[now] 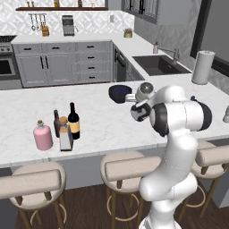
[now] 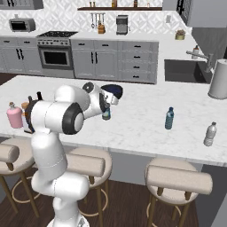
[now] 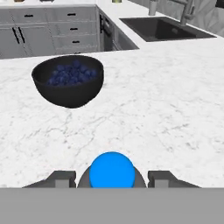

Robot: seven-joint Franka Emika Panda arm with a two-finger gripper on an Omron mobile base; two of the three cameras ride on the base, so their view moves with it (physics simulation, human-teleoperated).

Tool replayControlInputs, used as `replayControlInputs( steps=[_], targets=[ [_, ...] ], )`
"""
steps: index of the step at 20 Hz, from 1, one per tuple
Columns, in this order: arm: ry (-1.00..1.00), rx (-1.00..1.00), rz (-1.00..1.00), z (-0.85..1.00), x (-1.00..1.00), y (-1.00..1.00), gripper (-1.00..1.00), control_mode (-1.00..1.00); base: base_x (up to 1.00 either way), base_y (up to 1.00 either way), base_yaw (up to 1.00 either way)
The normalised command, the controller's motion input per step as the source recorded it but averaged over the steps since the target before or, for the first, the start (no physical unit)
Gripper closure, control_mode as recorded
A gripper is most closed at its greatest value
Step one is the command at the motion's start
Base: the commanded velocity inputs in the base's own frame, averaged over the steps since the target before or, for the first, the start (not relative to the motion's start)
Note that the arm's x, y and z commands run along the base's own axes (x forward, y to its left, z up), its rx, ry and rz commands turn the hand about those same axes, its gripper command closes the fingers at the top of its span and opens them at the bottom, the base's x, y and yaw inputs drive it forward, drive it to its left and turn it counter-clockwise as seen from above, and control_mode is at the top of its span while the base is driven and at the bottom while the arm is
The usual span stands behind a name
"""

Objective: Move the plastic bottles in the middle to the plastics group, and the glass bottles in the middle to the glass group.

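The fingers [image 3: 112,179] are pinching a blue-capped bottle [image 3: 112,170] above the desk [image 3: 175,113], near a dark bowl [image 3: 68,81]. Right base view adds two plastic bottles: blue [image 2: 169,118], clear [image 2: 210,134]. Left base view: four glass bottles, pink [image 1: 43,136], brown [image 1: 57,123], wine [image 1: 73,121], corked [image 1: 65,134].
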Motion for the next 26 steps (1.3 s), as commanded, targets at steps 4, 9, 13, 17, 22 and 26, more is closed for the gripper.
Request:
replayControlInputs(
  steps=[4, 9, 13, 17, 22, 26],
  targets=[
    [0.00, 0.00, -0.26, 0.24, -1.00, -0.83, 1.00, -1.00, 0.00, 0.00, 0.00],
    [0.05, 0.00, -0.25, 0.33, -0.82, -0.93, 1.00, -1.00, 0.00, 0.00, 0.00],
    [0.03, 0.00, -0.22, 0.22, -0.61, -0.94, 1.00, -1.00, 0.00, 0.00, 0.00],
    [0.04, 0.00, -0.18, 0.14, -0.55, -0.94, 1.00, -1.00, 0.00, 0.00, 0.00],
    [0.05, 0.00, -0.23, 0.00, -0.27, -0.72, 1.00, -1.00, 0.00, 0.00, 0.00],
    [0.00, 0.00, -0.19, 0.00, -0.02, -0.70, 1.00, -1.00, 0.00, 0.00, 0.00]
  ],
)
